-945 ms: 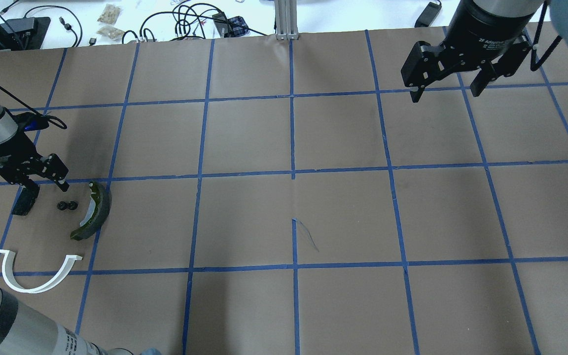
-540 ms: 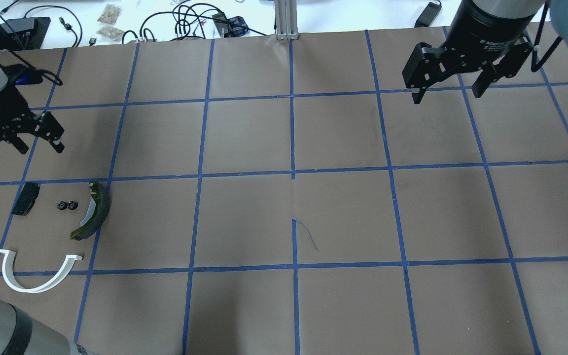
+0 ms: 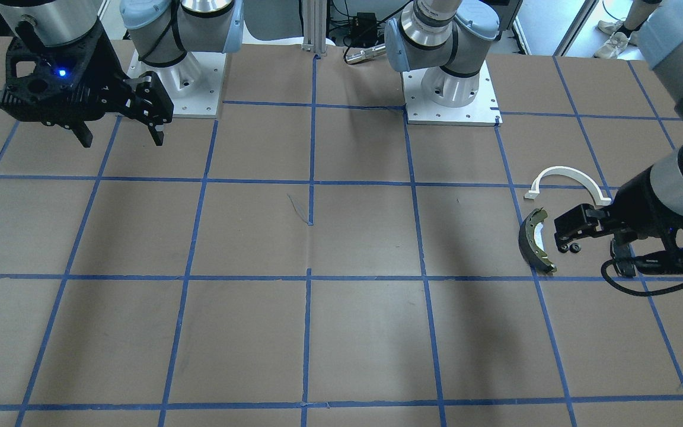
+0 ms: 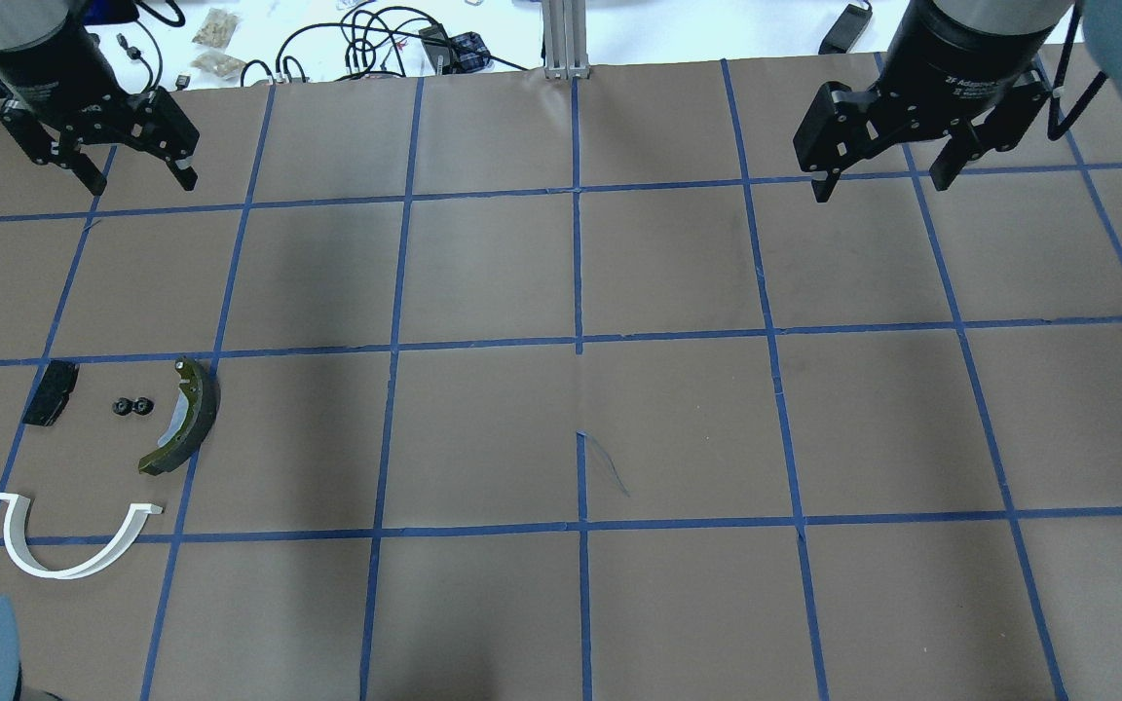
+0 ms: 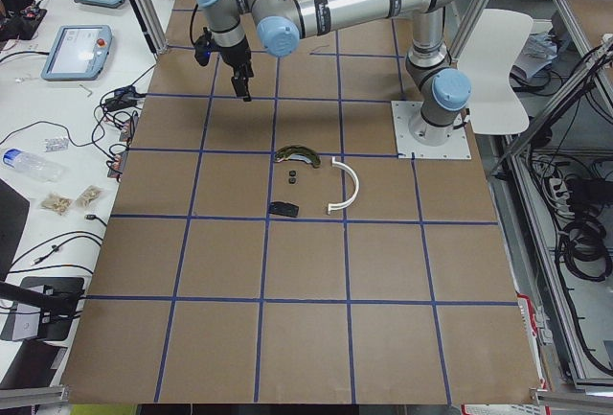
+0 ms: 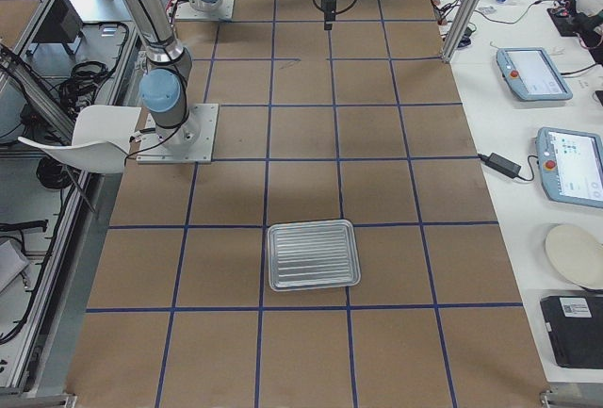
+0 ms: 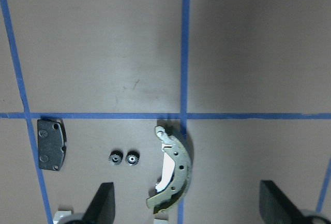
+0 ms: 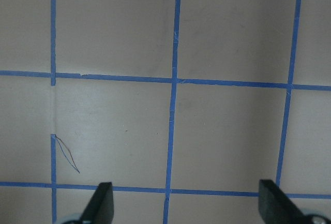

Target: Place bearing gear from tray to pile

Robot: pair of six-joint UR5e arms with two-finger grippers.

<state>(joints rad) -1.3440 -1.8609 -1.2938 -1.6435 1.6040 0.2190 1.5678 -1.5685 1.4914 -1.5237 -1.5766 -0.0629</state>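
You have the bearing gears point(image 4: 132, 407), two small black toothed wheels side by side and not quite touching, lying flat on the brown paper point(image 4: 483, 428) in the pile on the left side of the table. They sit between the black pad point(image 4: 51, 392) on their left and the curved brake shoe point(image 4: 183, 417) on their right, close to both but touching neither. The white bracket point(image 4: 74, 545) lies nearer the robot, apart from them. Your left gripper point(image 4: 140, 177) hangs over the far left of the table, well away from the pile, with its fingers spread wide and nothing between them. Your right gripper point(image 4: 880, 183) hangs over the far right, its fingers likewise apart and bare. The tray point(image 6: 313, 254) rests at the right end of the table, well apart from everything else.
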